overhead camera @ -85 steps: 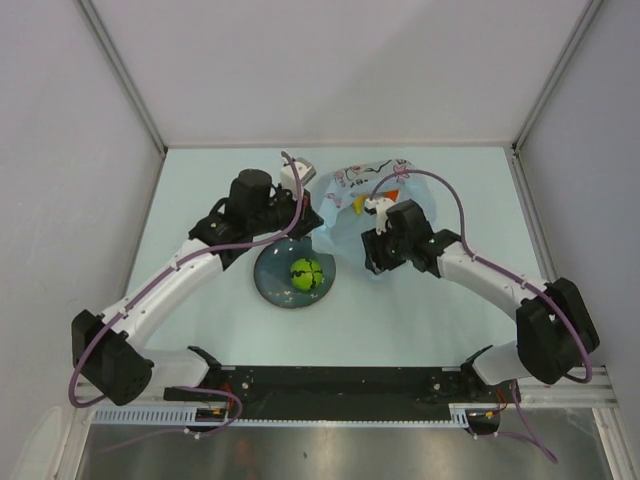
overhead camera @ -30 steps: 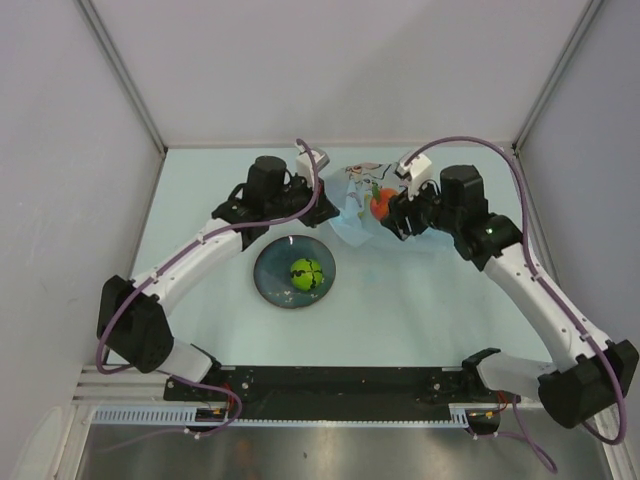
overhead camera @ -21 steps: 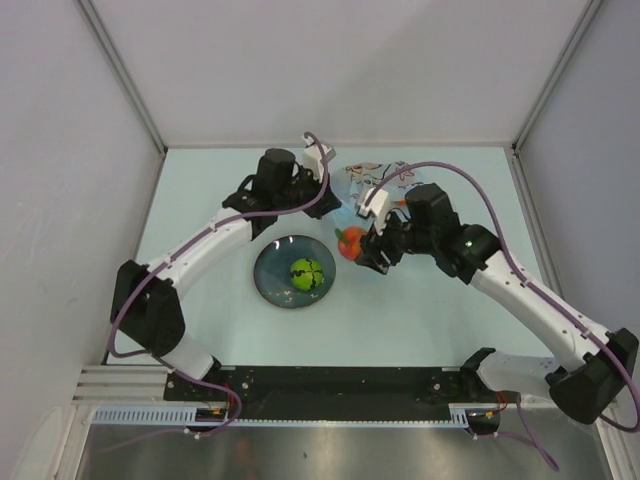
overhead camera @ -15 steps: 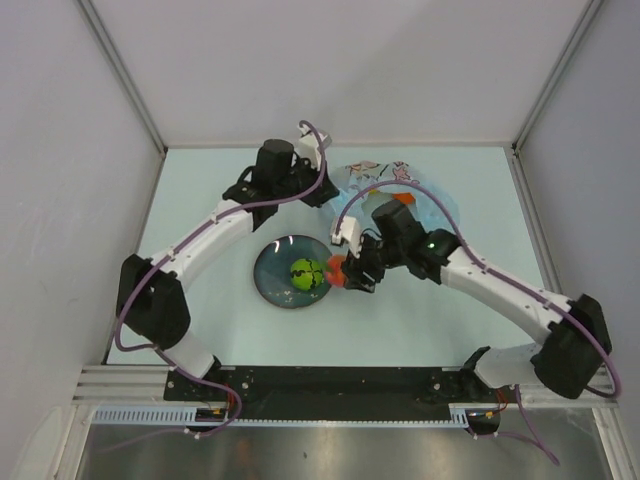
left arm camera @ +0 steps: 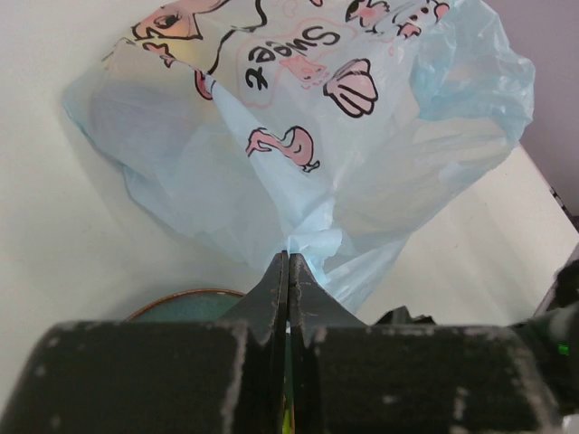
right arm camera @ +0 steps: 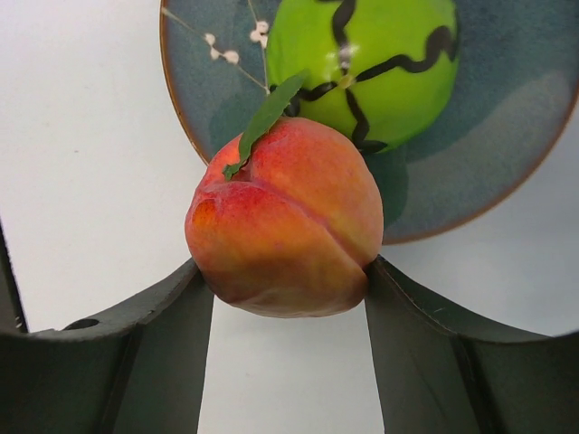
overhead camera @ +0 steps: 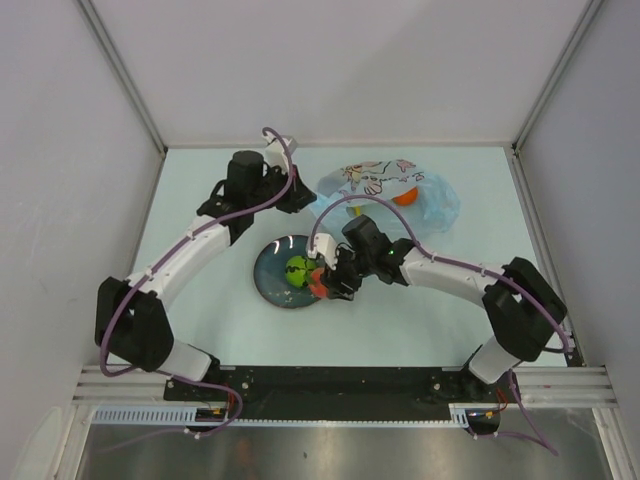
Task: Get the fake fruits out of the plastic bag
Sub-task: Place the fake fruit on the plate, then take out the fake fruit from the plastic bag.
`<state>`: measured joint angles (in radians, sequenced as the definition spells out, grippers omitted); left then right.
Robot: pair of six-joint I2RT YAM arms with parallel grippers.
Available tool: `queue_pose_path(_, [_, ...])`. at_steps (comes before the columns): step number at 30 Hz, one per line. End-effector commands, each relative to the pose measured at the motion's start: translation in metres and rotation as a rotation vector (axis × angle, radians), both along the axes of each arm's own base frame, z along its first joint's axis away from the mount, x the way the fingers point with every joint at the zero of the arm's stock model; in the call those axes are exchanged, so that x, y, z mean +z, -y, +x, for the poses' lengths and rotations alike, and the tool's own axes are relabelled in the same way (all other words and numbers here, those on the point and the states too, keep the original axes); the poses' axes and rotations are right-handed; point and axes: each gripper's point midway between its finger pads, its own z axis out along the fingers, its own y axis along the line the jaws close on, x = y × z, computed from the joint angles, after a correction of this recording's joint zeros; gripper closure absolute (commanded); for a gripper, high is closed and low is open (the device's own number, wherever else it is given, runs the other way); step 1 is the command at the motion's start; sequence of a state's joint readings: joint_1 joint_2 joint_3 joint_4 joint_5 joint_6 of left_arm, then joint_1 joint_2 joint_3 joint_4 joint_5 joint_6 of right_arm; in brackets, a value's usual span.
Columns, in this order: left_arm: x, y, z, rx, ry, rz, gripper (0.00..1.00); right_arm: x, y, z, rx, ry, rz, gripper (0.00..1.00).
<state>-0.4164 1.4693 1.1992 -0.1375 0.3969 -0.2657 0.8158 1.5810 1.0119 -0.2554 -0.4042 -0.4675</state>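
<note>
Peach [right arm camera: 285, 221] sits clamped in the right gripper [right arm camera: 282, 271] over the plate [right arm camera: 470, 163] rim. Left gripper [left arm camera: 288, 267], pressed together, pinches the plastic bag [left arm camera: 317, 136].

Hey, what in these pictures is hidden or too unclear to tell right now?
Top view: the plastic bag shows only an orange fruit and a bit of something yellow; its crinkled print hides any other fruits.
Right wrist view: the peach itself hides whether it touches the plate; from above, the right tool covers that spot.
Left wrist view: the left tool, shut on the bag, cuts off most of the plate.
</note>
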Motion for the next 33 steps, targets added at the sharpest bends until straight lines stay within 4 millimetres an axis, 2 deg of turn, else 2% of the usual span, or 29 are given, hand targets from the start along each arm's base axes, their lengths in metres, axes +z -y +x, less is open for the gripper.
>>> queue_pose_path(1, [0.023, -0.001, -0.008, -0.014, 0.049, -0.076, 1.0, -0.002, -0.021, 0.019, 0.012, 0.078, 0.031, 0.61])
queue_pose_path(9, [0.022, -0.008, -0.012, -0.014, 0.036, -0.115, 1.0, -0.011, -0.033, 0.048, -0.057, 0.108, 0.033, 0.59])
queue_pose_path(11, [0.022, -0.009, -0.012, -0.012, 0.034, -0.122, 1.0, -0.019, -0.032, 0.054, -0.07, 0.1, 0.021, 0.54])
queue_pose_path(12, [0.022, -0.009, -0.012, -0.011, 0.033, -0.125, 1.0, -0.019, -0.032, 0.057, -0.076, 0.106, 0.021, 0.49])
queue_pose_path(13, [0.022, -0.009, -0.011, -0.013, 0.033, -0.128, 1.0, -0.018, -0.032, 0.059, -0.081, 0.112, 0.023, 0.33])
queue_pose_path(15, [0.02, -0.009, -0.012, -0.015, 0.028, -0.126, 1.0, -0.015, -0.031, 0.059, -0.075, 0.117, 0.02, 0.19])
queue_pose_path(16, [0.02, -0.008, -0.013, -0.025, 0.03, -0.126, 1.0, -0.016, -0.026, 0.054, -0.058, 0.108, 0.0, 0.08])
queue_pose_path(17, [0.02, -0.008, -0.013, -0.029, 0.032, -0.125, 1.0, -0.002, -0.024, 0.05, -0.043, 0.118, 0.013, 0.01])
queue_pose_path(20, [0.015, -0.008, -0.013, -0.035, 0.019, -0.119, 1.0, 0.017, -0.007, 0.025, 0.009, 0.073, -0.011, 0.0])
queue_pose_path(21, [0.011, -0.008, -0.012, -0.035, 0.01, -0.115, 1.0, 0.043, -0.002, 0.019, 0.021, 0.096, 0.022, 0.0])
queue_pose_path(22, [0.009, -0.009, -0.012, -0.037, 0.002, -0.11, 1.0, 0.054, 0.007, 0.011, 0.026, 0.076, 0.011, 0.0])
queue_pose_path(23, [0.008, -0.008, -0.013, -0.045, -0.01, -0.114, 1.0, 0.067, 0.015, 0.012, 0.007, 0.078, 0.03, 0.0])
queue_pose_path(24, [0.008, -0.009, -0.013, -0.05, -0.017, -0.117, 1.0, 0.099, 0.022, 0.01, -0.006, 0.117, 0.091, 0.0])
queue_pose_path(26, [0.002, -0.008, -0.013, -0.073, -0.049, -0.118, 1.0, 0.134, 0.034, 0.016, -0.054, 0.158, 0.149, 0.0])
queue_pose_path(27, [0.006, -0.007, -0.012, -0.086, -0.048, -0.114, 1.0, 0.148, 0.047, 0.029, -0.11, 0.187, 0.172, 0.01])
queue_pose_path(28, [0.0, -0.008, -0.011, -0.101, -0.055, -0.093, 1.0, 0.171, 0.054, 0.038, -0.158, 0.239, 0.223, 0.05])
queue_pose_path(29, [0.001, -0.006, -0.011, -0.122, -0.048, -0.089, 1.0, 0.179, 0.064, 0.051, -0.225, 0.256, 0.244, 0.1])
queue_pose_path(30, [0.009, 0.0, -0.016, -0.183, -0.033, -0.104, 1.0, 0.186, 0.083, 0.07, -0.336, 0.233, 0.279, 0.17])
queue_pose_path(31, [0.01, 0.002, -0.018, -0.226, -0.017, -0.089, 1.0, 0.188, 0.09, 0.087, -0.393, 0.234, 0.305, 0.33])
queue_pose_path(32, [0.005, 0.004, -0.019, -0.253, -0.032, -0.08, 1.0, 0.184, 0.098, 0.101, -0.452, 0.226, 0.307, 0.42])
queue_pose_path(33, [0.009, 0.006, -0.019, -0.272, -0.022, -0.075, 1.0, 0.174, 0.112, 0.118, -0.538, 0.187, 0.306, 0.51])
